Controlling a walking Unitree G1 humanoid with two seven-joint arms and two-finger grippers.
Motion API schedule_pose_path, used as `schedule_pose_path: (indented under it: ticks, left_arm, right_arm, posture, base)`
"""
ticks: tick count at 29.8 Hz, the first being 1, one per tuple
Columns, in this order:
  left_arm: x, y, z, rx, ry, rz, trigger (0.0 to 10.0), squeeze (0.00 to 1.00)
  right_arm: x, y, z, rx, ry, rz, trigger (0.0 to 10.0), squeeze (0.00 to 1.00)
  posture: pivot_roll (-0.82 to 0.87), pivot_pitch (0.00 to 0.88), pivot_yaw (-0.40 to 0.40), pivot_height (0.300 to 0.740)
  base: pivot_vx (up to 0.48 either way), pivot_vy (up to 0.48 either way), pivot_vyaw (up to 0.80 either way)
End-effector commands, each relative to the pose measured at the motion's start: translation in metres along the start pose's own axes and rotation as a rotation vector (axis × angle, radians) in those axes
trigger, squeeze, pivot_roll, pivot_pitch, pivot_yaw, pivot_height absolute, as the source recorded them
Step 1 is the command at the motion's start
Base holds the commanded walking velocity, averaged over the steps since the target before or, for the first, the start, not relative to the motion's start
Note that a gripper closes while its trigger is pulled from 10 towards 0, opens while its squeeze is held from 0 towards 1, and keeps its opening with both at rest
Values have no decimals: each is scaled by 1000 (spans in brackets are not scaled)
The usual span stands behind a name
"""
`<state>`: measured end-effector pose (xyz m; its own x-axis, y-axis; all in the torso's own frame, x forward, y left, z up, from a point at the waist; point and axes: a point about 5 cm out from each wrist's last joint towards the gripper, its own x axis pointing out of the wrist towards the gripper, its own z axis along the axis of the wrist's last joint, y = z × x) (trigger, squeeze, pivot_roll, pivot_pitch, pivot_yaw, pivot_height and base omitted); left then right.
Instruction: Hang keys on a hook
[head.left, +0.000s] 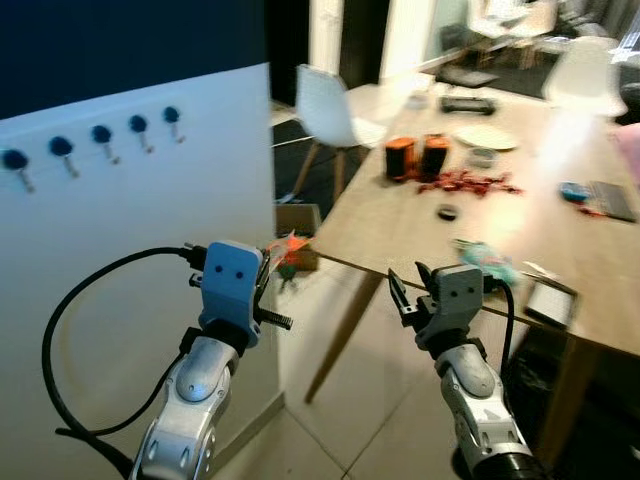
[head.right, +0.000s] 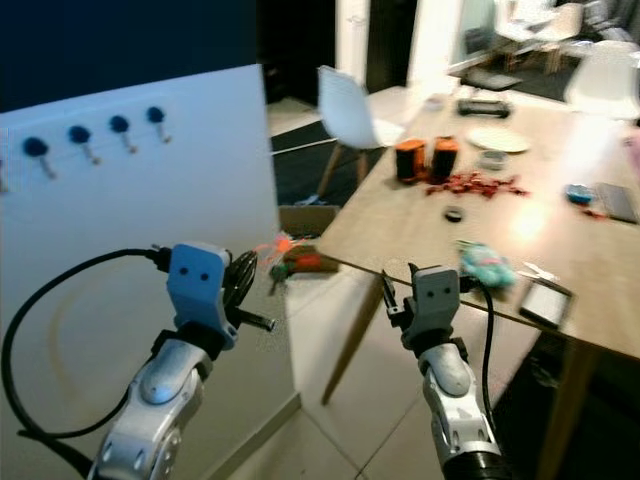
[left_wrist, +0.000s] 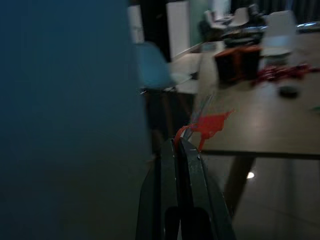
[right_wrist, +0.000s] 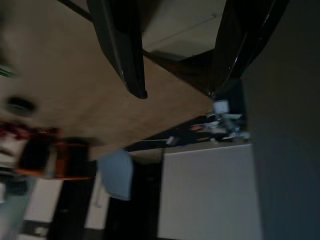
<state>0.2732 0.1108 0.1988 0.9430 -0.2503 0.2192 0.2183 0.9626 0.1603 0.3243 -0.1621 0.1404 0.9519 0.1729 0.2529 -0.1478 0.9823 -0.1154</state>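
Left gripper (left_wrist: 181, 145): raised beside the white panel's outer edge, fingers pressed together on the keys (no gap shows between the pads in the left wrist view).
Keys (left_wrist: 207, 125): pinched at the tips of the left fingers; an orange-red tag and a pale metal piece stick out just past the fingertips, toward the table. In the left eye view the same orange tag (head.left: 288, 245) shows at the gripper's front, level with the panel edge.
Hooks (head.left: 104, 142): a row of five dark-knobbed pegs high on the white panel (head.left: 140, 300), above and to the robot's left of the held keys; keys and hooks are well apart.
Right gripper (head.left: 410, 287): held up in front of the table edge, fingers spread wide with nothing between them (the right wrist view shows both fingers (right_wrist: 122, 55) apart over the wooden top).
Table (head.left: 400, 230): wooden, to the robot's right; it carries two orange-and-black containers (head.left: 417, 157), red scattered items, a plate, and a teal object near the front edge.
Chair (head.left: 330, 110): white, standing beyond the panel at the table's far corner.
Image quality: the left wrist view is dim and soft; the key's form cannot be told.
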Motion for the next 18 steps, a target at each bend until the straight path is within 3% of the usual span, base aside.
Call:
schedule_pose_path:
  ticks: [1, 18]
  left_arm:
    - [-2, 1, -1, 12, 7, 3, 10000, 0]
    - [-2, 1, -3, 11, 10, 2, 10000, 0]
  right_arm:
    - [-1, 2, -1, -4, 5, 11, 10000, 0]
    - [-1, 2, -1, -4, 6, 12, 10000, 0]
  posture:
    - [149, 93, -22, 740]
    - [149, 93, -22, 740]
  base:
    - [0, 0, 794]
    - [0, 0, 794]
